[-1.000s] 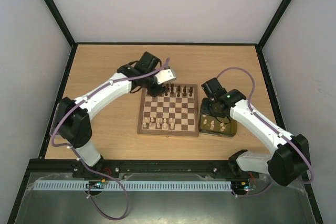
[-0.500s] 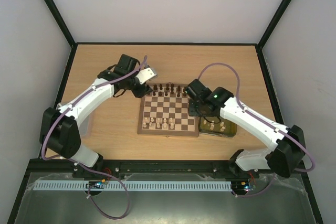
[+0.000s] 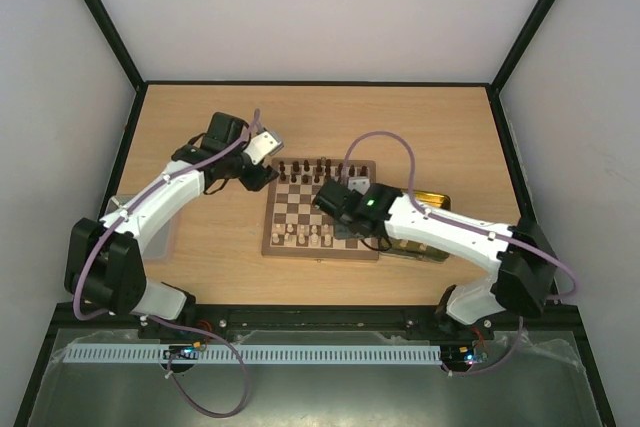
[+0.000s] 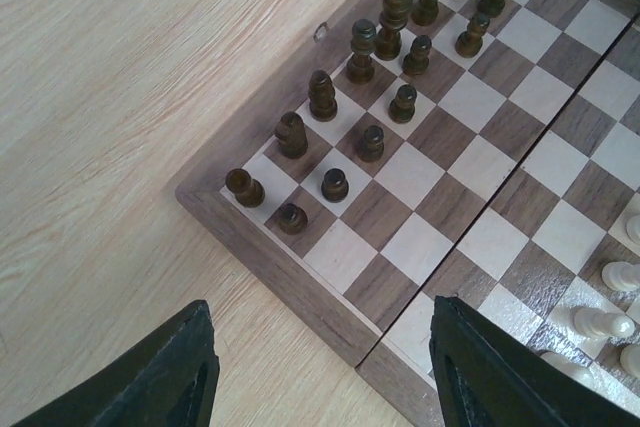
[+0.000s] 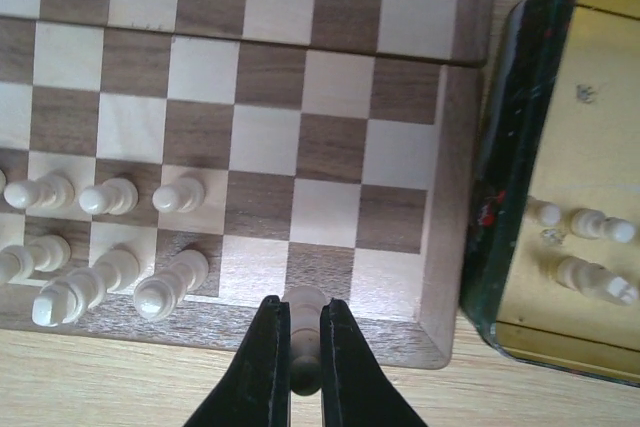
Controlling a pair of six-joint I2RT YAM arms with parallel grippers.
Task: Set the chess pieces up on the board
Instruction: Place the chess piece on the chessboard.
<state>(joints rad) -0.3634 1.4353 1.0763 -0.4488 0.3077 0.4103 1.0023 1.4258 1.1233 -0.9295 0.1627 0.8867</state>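
The board [image 3: 320,209] lies mid-table. Dark brown pieces [image 3: 320,169] fill its two far rows and show in the left wrist view [image 4: 360,47]. Cream pieces [image 3: 305,237] stand on the near-left squares, also in the right wrist view [image 5: 110,197]. My right gripper [image 5: 305,337] is shut on a cream piece [image 5: 305,312], held above the near edge of the board [image 5: 330,147], right of the standing cream pieces; in the top view it [image 3: 346,231] is over the near rows. My left gripper [image 4: 320,387] is open and empty above the board's left border [image 4: 300,277], at its far-left corner [image 3: 262,169].
The gold tray [image 5: 590,137] stands against the board's right side and holds a few cream pieces [image 5: 590,247]; my right forearm covers much of it in the top view [image 3: 435,197]. A grey tray [image 3: 165,237] shows under my left arm.
My right gripper has swung left from the gold tray over the board's near rows, carrying a cream piece. My left gripper has drawn back left from the far row, off the board's corner.
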